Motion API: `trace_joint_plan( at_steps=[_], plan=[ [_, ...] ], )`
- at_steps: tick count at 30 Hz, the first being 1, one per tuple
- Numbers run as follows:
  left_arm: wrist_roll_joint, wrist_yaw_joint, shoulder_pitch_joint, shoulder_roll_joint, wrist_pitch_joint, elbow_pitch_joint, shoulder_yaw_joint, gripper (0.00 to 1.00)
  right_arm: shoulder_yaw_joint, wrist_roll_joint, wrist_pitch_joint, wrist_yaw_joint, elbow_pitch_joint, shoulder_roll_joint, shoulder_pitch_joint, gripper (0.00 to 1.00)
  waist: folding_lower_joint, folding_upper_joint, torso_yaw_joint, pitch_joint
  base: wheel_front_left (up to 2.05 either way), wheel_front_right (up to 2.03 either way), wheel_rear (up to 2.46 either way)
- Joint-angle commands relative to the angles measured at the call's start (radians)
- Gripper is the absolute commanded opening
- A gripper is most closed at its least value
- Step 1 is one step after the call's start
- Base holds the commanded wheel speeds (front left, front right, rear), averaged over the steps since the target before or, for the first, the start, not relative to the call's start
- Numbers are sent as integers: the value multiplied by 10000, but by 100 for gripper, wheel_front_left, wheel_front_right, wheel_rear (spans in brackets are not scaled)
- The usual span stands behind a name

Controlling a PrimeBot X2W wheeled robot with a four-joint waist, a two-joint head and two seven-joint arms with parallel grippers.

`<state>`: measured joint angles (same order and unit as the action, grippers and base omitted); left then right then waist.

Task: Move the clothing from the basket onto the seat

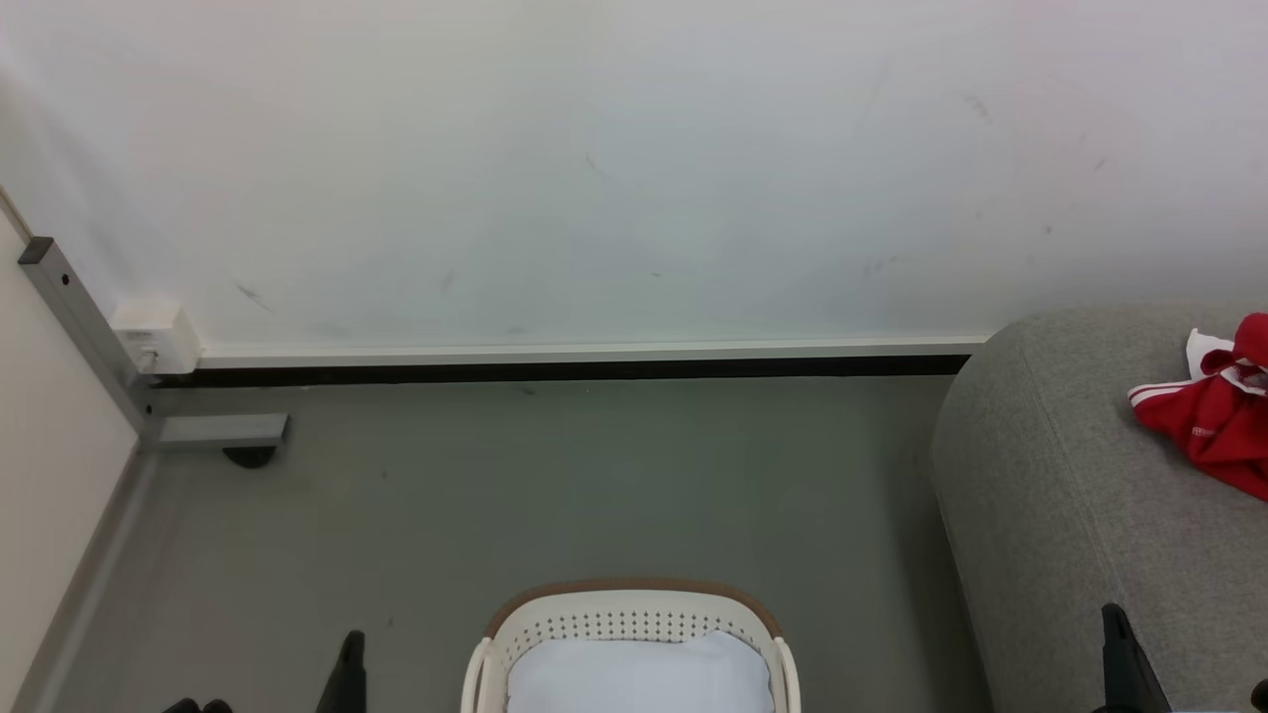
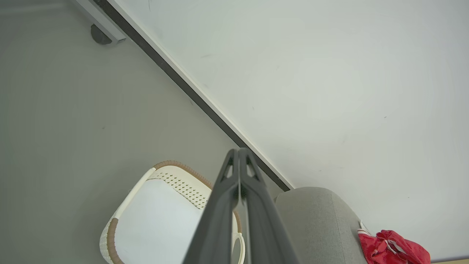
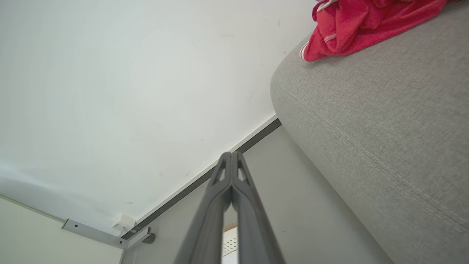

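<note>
- Rail (image 1: 74, 307) of grey metal runs down the left corner to the floor (image 1: 594, 475). A small white box (image 1: 154, 337) sits beside it at the foot of the white wall (image 1: 634, 149).
- Left claw (image 2: 239, 156) is closed, its two dark fingertips touching and nothing held between them. In the head view one finger (image 1: 349, 668) rises from the bottom edge, left of the basket.
- Basket (image 1: 634, 619) stands on the floor, apart from the seat's left end. Its brown rim faces the wall, and a pale, smooth surface shows inside it.
- Seat (image 1: 1050, 495) stands on the floor at the right, with its rounded left end close to the wall.
- Right claw (image 3: 231, 157) is closed as well, tips together and empty. In the head view its finger (image 1: 1124, 663) stands in front of the seat's near edge.
- Clothing (image 1: 1214, 416) lies crumpled on the seat top, back from the left end and toward the wall side. It is red with white striped trim and a white panel, well apart from both claws.
</note>
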<state>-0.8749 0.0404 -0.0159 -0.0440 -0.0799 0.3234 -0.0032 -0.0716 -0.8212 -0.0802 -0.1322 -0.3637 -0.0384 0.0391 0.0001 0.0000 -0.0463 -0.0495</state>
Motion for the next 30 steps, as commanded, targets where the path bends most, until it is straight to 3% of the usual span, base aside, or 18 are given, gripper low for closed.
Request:
trace_joint_plan(
  at_steps=[1,30],
  plan=[
    [-413,62,-247,-55,88,-144,112,0,-49,-434,85,10,187,-111,230,0,0,0,12,13,0,0,0],
    [-3420,441,-574,-73,907,-433,580,0,-220,-3670,900,15,653,-137,485,0,-1,0,169,192,0,0,0]
  ],
)
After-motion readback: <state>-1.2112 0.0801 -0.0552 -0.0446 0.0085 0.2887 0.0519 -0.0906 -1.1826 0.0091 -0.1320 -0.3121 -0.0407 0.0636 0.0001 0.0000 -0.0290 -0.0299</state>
